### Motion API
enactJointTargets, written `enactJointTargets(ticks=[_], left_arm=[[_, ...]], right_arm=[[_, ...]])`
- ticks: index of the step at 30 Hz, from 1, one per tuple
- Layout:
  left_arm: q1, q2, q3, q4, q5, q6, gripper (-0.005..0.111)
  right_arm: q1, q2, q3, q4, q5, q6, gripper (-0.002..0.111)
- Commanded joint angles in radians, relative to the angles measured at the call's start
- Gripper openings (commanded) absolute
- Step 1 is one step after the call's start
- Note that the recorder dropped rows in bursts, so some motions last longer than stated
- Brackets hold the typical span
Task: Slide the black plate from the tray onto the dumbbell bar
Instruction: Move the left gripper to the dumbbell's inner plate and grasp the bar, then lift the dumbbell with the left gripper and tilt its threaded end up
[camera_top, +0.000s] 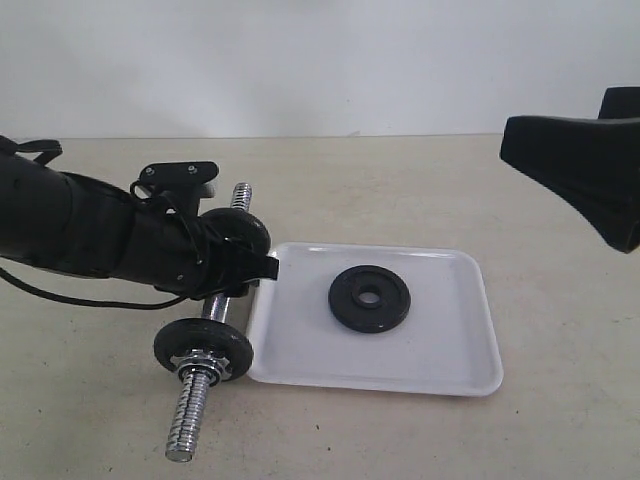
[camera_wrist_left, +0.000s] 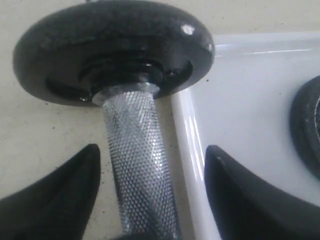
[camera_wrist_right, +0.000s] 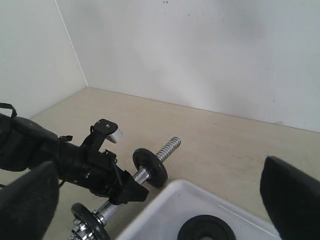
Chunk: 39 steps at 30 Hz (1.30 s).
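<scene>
- We see the left gripper (camera_wrist_left: 152, 150) spread astride the knurled middle of the dumbbell bar (camera_top: 195, 410), clear of it.
- The black plate (camera_top: 345, 298) lies flat in the tray (camera_top: 460, 360), right of the bar.
- The right gripper (camera_wrist_right: 160, 165) hangs wide open at the right.

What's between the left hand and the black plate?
Only the tray's left rim and bare tray floor separate the left hand from the black plate; the exterior view shows it.

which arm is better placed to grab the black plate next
Right. The right gripper hangs open and empty, free to reach the black plate on the tray. The left gripper's fingers straddle the dumbbell bar's knurled middle, better placed to steady it.
</scene>
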Motion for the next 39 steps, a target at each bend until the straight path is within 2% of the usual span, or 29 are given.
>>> enactJointTargets(ticks=[1,10,29,39], left_arm=[[-0.005,0.023,-0.018,-0.009,-0.002,-0.008,0.056],[-0.005,0.070,-0.061,-0.009,-0.005,0.009,0.056],[-0.002,0.084,-0.063,-0.009,-0.103,0.011,0.056],[-0.002,0.084,-0.063,-0.009,-0.106,0.011,0.056]], right_arm=[[-0.004,0.000,-0.003,0.002,-0.005,-0.003,0.105],[-0.004,0.000,-0.003,0.002,-0.013,-0.003,0.105],[-0.004,0.000,-0.003,0.002,-0.027,0.010,0.105],[-0.004,0.000,-0.003,0.002,-0.027,0.010,0.105]])
